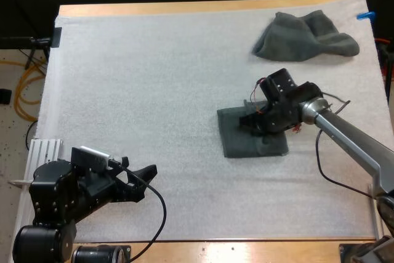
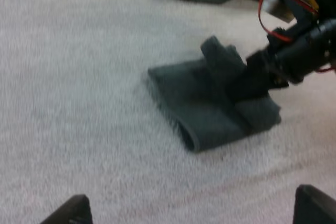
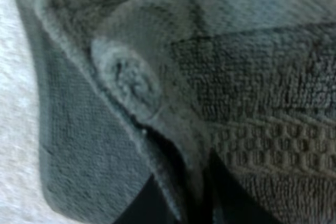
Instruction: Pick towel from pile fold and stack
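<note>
A dark grey-green folded towel lies flat on the white mat, right of centre. My right gripper sits on its far-right part, shut on a raised fold of the cloth. Up close, that fold is pinched between the two dark fingers. From the left wrist view the same towel shows with my right gripper on its bunched part. My left gripper hovers over the mat's near-left area, open and holding nothing, well apart from the towel. A crumpled towel rests at the far right.
The mat's wooden border runs along the far side. A white ribbed block stands at the mat's left edge beside my left arm. Bare mat stretches between my left gripper and the folded towel.
</note>
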`<state>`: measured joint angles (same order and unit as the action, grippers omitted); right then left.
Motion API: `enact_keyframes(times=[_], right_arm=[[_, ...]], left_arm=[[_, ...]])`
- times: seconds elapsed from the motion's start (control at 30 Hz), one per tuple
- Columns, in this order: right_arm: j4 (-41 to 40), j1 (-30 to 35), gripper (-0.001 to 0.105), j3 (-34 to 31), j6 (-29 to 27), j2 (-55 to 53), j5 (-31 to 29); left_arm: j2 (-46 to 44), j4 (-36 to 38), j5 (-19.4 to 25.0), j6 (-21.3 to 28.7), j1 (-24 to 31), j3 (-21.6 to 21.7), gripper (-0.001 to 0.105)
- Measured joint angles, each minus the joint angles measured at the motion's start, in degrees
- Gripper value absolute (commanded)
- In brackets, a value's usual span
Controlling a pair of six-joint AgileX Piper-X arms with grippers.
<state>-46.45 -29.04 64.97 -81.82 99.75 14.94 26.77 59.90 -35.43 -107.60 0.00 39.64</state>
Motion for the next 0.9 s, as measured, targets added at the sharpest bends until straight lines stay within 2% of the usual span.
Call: enact_keyframes(times=[0.23, 0.47, 0.73, 0.8, 0.9], right_arm=[[3.81, -1.63, 0.0, 0.0, 2.2, 1.3, 5.13], [8.04, -2.47, 0.0, 0.0, 7.08, 2.09, 5.74], [8.92, -2.47, 0.001, 0.0, 7.57, 4.59, 4.89], [8.92, -2.47, 0.009, 0.0, 7.67, 4.69, 5.09], [8.92, -2.47, 0.037, 0.35, 7.67, 4.69, 7.05]], left_arm=[[0.0, 0.32, 0.0, 0.0, 0.0, 0.0, 0.073], [0.0, 0.4, -0.19, 0.0, 0.0, 0.0, 0.073], [0.0, 0.37, -2.34, 0.0, 0.0, 0.0, 0.073], [0.0, 0.37, -2.39, 0.0, 0.0, 0.0, 0.073], [0.0, 0.37, -2.37, 0.0, 0.0, 0.0, 0.073]])
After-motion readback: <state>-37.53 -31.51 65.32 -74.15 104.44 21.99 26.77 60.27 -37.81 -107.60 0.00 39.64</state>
